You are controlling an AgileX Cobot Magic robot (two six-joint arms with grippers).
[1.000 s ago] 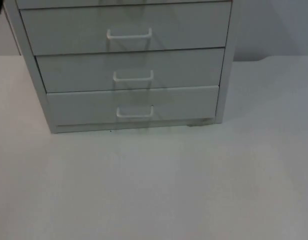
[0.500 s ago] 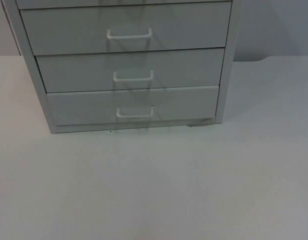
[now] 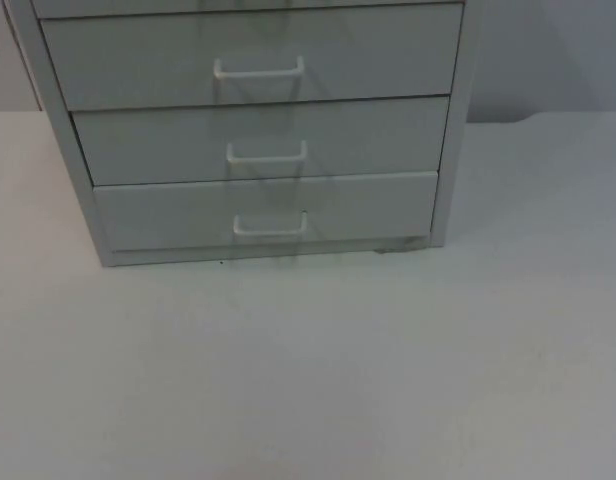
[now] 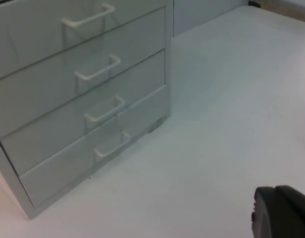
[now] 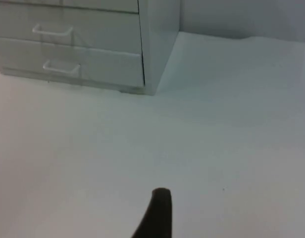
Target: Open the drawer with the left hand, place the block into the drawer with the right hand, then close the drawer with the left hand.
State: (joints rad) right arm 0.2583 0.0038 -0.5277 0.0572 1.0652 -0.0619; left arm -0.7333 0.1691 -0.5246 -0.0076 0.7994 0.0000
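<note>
- The drawer cabinet (image 3: 258, 130) stood at the table's (image 3: 318, 370) far side, fronts facing the camera — every drawer shut, handles (image 3: 259, 70) running crosswise.
- The left wrist view showed four handles; the top view three.
- Left gripper (image 4: 281, 213) and right gripper (image 5: 157, 213) hovered over bare table — left shut, right grip state unreadable.

black rounded pincer fingertip (image 4: 281, 212), slim black fingertip (image 5: 156, 215)

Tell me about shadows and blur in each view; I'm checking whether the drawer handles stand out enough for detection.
Top view: soft focus, the white metal drawer cabinet pale on the white table top, faint vertical shadows under each white loop handle. Left wrist view: greenish tint, handles distinct, black fingertip blurred. Right wrist view: even light, handles faint, dark fingertip out of focus.
</note>
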